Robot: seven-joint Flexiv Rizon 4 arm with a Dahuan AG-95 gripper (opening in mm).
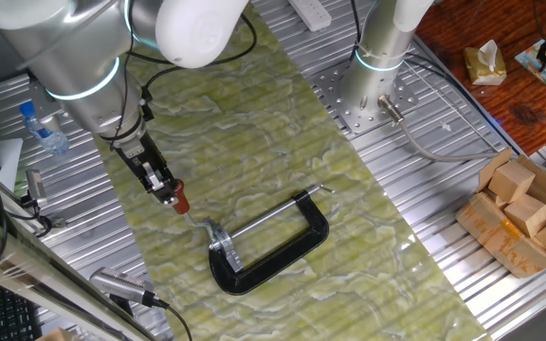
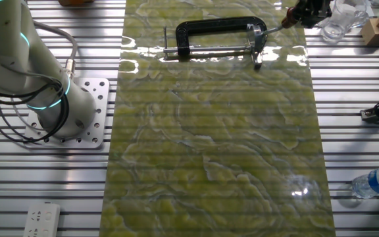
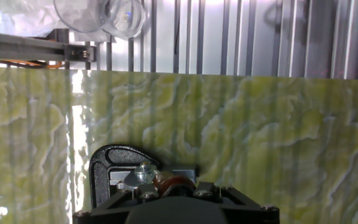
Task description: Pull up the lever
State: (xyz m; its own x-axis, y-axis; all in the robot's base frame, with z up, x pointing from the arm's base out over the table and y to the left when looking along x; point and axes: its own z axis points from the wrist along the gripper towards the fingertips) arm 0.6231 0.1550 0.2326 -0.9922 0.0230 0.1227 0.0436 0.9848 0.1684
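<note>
One gripper (image 1: pixel 172 194), one lever (image 1: pixel 193 217), and they're meeting right at the knob.

The fingers are pinching the little red-brown knob (image 1: pixel 182 202) at the rod's tip (makes sense, it's the only fat bit to grab). The lever is sticking out from the silver bracket (image 1: pixel 220 241) on the black C-clamp (image 1: pixel 282 248), which is lying flat on the green mat (image 1: pixel 282 142). I'd guess gripping at the far end is giving the most leverage for the pull up.
</note>
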